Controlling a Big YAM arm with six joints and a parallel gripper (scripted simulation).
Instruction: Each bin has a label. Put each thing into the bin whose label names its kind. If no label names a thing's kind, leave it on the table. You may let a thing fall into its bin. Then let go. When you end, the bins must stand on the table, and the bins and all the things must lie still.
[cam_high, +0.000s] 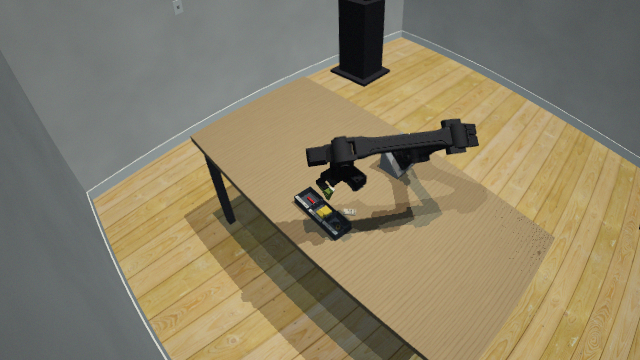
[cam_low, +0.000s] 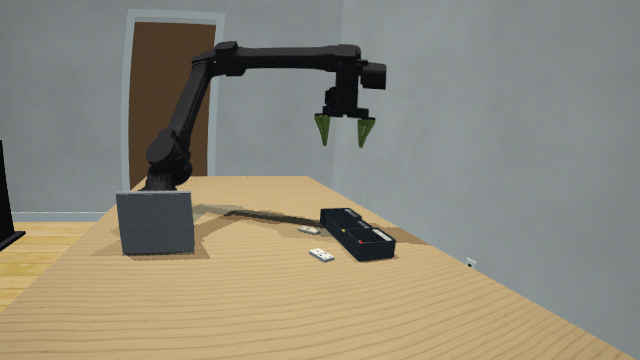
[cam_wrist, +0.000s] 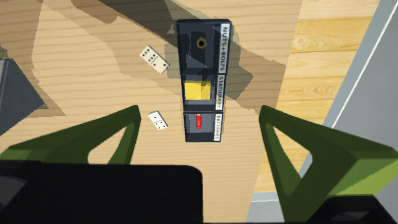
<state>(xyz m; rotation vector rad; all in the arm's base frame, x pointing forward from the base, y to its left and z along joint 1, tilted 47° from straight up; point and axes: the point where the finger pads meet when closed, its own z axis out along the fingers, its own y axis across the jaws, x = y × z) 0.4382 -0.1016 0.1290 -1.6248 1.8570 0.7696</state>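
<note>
Matte black arm (cam_high: 400, 143) (cam_low: 287, 58) with chunky cylindrical joints, claw (cam_high: 327, 191) (cam_low: 343, 146) (cam_wrist: 199, 111) with tapered olive-green fingers (cam_low: 366, 131).

Three joined dark bins stand in a row on the wooden counter (cam_wrist: 100, 92): the NUTS+BOLTS bin (cam_wrist: 180, 50) contains a brass-coloured nut (cam_wrist: 197, 42); the STATIONERY bin (cam_wrist: 201, 106), a yellow block (cam_wrist: 197, 91); the BATTERIES bin (cam_wrist: 202, 138), a red cylindrical battery (cam_wrist: 199, 121). Beside the row lie two white dominoes, the larger-looking domino (cam_wrist: 154, 59) near NUTS+BOLTS, the smaller-looking domino (cam_wrist: 158, 120) near BATTERIES. The green-fingered jaws are spread wide, holding nothing.
</note>
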